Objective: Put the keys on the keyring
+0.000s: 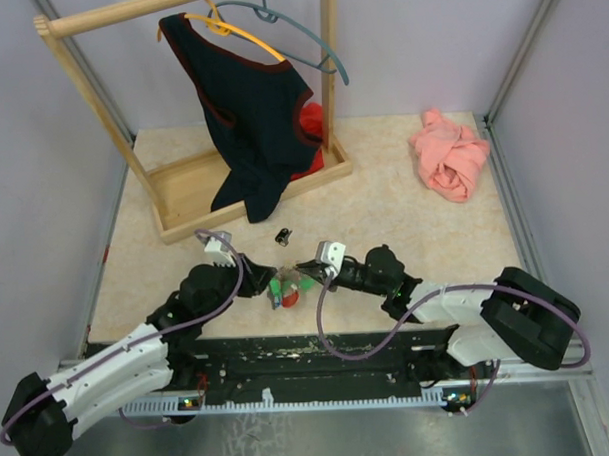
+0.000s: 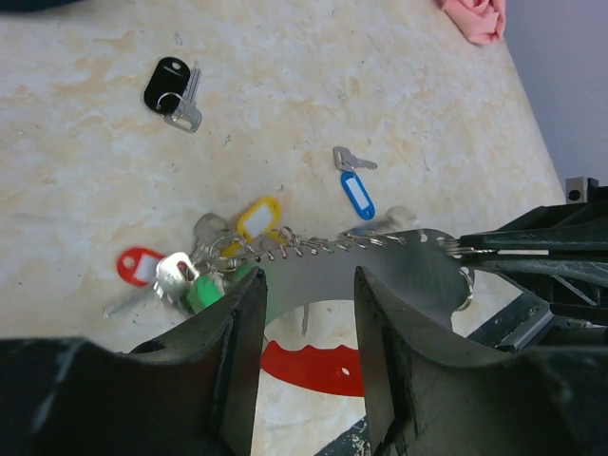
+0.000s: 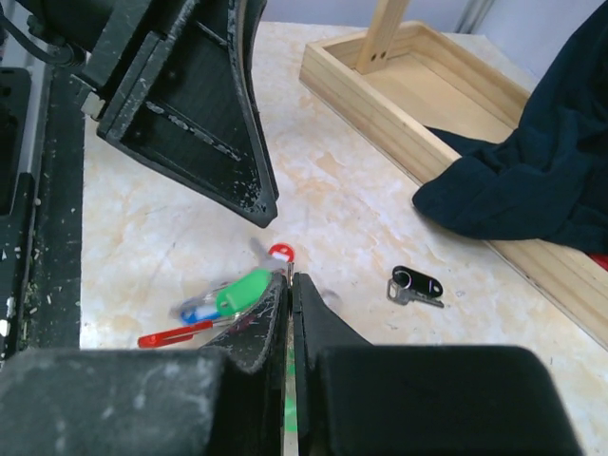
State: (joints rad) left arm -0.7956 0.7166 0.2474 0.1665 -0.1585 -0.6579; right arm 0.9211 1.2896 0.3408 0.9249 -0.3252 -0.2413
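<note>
My right gripper (image 2: pixel 467 249) pinches the keyring (image 2: pixel 323 245), strung 9-to-3 across my spread left gripper (image 2: pixel 309 281), with the loose blue key (image 2: pixel 354 182) beyond at 12 o'clock.

This looks like a robot lab, with a small closed-in test space. Plain pale walls (image 1: pixel 428 44) and metal posts (image 1: pixel 523 45) stand around one bench (image 1: pixel 403 195), and the left arm (image 1: pixel 109 370) and the right arm (image 1: pixel 488 312) are bolted at its near edge, wires showing. The bench holds an odd mix: a little wooden clothes rack (image 1: pixel 127 11), a dark shirt (image 1: pixel 256 120), a pink cloth (image 1: pixel 449 155) and some keys (image 2: pixel 353 180).
</note>
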